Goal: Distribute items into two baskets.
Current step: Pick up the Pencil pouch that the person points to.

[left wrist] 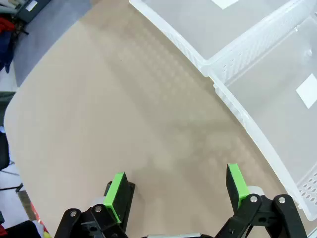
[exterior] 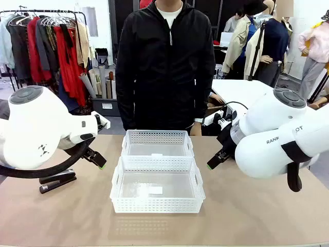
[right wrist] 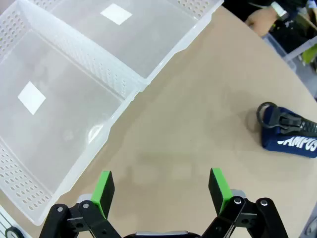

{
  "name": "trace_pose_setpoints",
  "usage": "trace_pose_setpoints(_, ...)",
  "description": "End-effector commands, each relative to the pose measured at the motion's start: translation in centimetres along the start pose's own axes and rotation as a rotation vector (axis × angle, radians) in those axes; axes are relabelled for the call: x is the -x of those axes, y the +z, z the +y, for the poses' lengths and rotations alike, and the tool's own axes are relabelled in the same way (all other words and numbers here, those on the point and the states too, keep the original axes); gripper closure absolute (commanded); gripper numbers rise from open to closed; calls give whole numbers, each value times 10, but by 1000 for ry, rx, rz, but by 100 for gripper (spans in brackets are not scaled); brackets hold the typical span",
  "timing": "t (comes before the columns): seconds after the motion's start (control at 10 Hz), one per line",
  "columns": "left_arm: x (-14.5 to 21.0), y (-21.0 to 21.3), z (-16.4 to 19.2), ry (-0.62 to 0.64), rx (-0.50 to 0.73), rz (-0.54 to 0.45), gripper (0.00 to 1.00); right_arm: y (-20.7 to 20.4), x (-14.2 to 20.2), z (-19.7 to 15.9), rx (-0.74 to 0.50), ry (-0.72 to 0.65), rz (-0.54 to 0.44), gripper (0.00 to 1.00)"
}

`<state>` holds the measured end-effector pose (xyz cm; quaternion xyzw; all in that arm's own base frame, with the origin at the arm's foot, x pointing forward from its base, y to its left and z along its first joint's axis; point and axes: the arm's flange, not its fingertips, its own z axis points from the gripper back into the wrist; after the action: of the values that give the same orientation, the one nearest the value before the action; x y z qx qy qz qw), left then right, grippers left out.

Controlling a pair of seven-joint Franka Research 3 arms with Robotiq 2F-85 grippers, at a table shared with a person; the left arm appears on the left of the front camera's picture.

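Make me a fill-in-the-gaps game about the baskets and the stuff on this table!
1. The stapler on the table is coloured ___.
2. The near basket and the far basket are both coloured ___.
3. The pouch lies on the table, not inside a ___.
4. The right pincer is wide ___.
Missing words: black, white, basket, open.
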<state>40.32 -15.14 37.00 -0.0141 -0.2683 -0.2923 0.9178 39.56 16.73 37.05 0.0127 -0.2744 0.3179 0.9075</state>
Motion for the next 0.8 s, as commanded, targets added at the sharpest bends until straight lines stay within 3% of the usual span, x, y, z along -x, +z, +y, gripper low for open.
trace_pose_setpoints(0.0, 0, 0, 0, 0, 0, 0, 0, 0, 0, 0, 0, 0, 0, 0)
trace_pose_setpoints(0.7, 0, 0, 0, 0, 0, 0, 0, 0, 0, 0, 0, 0, 0, 0)
